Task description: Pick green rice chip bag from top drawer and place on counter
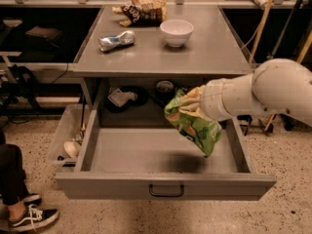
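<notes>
The green rice chip bag (193, 123) hangs in the air above the open top drawer (161, 152), over its right half, clear of the drawer floor. My gripper (191, 101) is shut on the bag's upper edge, just under the front edge of the counter (214, 52). The white arm (258, 94) comes in from the right. The drawer is pulled fully out and its dark handle (166, 191) shows on the front panel.
On the counter stand a white bowl (176, 31), a crushed silver can (116, 41) and a brown-and-white chip bag (146, 6). The dark shelf under the counter holds a round dark object (165, 87) and a crumpled wrapper (119, 97). A person's leg and shoe (24, 213) are at the lower left.
</notes>
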Available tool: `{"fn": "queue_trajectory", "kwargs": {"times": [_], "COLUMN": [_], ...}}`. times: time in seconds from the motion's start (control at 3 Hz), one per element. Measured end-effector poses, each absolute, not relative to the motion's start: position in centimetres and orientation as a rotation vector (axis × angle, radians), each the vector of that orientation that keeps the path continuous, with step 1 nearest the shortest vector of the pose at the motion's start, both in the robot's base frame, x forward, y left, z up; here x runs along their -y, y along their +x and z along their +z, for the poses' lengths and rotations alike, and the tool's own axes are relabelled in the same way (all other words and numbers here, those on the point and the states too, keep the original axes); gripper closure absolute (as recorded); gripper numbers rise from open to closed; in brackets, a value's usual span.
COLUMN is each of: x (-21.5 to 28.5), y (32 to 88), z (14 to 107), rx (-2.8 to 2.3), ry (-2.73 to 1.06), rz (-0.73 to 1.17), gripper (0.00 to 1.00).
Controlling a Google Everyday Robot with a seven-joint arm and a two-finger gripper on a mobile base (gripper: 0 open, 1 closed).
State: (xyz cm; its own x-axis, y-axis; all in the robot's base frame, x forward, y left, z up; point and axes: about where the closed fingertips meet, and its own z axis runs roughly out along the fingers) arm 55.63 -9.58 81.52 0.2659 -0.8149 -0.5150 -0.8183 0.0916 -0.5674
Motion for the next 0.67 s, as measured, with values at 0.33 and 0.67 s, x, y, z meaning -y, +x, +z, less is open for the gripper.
{"fn": "queue_trajectory", "kwargs": {"times": [0.33, 0.67], "x": [3.9, 2.7], "y": [53.1, 51.8], "z": [88.9, 92.5], "rx": [-1.395, -1.356], "ry": [-1.735, -1.752], "rz": [-0.216, -0.310], "gripper": [1.00, 1.00]}}
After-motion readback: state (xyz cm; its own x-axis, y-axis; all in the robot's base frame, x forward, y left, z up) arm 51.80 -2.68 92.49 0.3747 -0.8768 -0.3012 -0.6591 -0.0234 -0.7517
